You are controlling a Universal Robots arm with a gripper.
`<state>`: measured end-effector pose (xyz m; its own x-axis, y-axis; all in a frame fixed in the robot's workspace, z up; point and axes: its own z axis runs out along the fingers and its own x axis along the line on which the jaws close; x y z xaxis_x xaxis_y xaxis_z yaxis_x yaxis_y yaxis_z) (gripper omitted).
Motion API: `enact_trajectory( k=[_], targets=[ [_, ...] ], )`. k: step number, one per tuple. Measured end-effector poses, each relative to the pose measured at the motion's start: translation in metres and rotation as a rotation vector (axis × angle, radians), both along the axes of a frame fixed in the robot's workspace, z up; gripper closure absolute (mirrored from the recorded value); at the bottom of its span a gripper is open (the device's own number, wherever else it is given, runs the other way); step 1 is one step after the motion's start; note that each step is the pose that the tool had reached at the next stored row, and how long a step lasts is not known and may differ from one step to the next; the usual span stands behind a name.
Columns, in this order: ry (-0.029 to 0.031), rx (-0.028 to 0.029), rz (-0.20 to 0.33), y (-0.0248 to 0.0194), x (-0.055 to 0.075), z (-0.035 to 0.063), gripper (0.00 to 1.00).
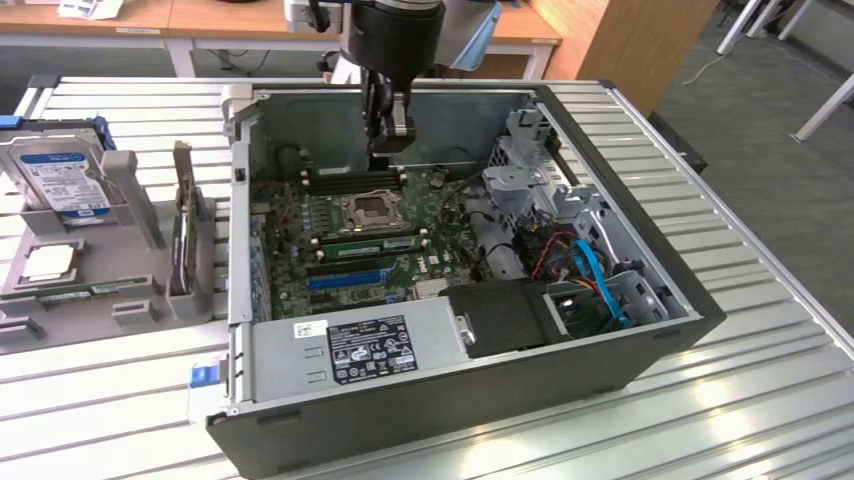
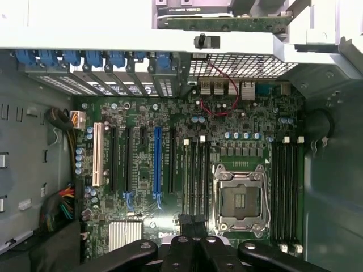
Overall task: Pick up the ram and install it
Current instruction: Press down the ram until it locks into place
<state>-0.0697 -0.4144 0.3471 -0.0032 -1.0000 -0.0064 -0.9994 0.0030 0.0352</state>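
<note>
The ram (image 1: 367, 243) is sitting as a thin green stick along the black memory slots beside the CPU socket (image 1: 370, 210), below the gripper (image 1: 388, 148) and apart from it. I am seeing the jaws clenched together with nothing showing between them, hanging well above the motherboard (image 1: 287, 225). The open computer case (image 1: 641, 350) is lying on a table (image 1: 747, 400) of ribbed metal slats. Behind it, wooden desks (image 1: 200, 15) are standing on a grey carpeted floor (image 1: 774, 150). From the wrist, I am looking past the gripper (image 2: 194, 229) at the CPU socket (image 2: 241, 195) just to one side of the jaws. The blue expansion slot (image 2: 157, 161) is running along the other side. A red wire (image 2: 224, 85) is looping near the rear ports, well away from the jaws. In the exterior view, the power supply (image 1: 360, 345) is walling off the near end of the case. A drive cage (image 1: 534, 190) and blue cables (image 1: 594, 270) are crowding the space toward the exterior view's right of the jaws. Outside the case, toward the exterior view's left, a hard drive (image 1: 60, 180) is standing in a grey holder (image 1: 127, 205).
</note>
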Motion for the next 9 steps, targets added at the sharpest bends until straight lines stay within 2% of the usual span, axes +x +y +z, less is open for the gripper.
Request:
enact_trajectory(
  k=[9],
  targets=[
    [0.0004,0.0000,0.000,0.0000,0.0010,0.0000,0.90]
  ],
)
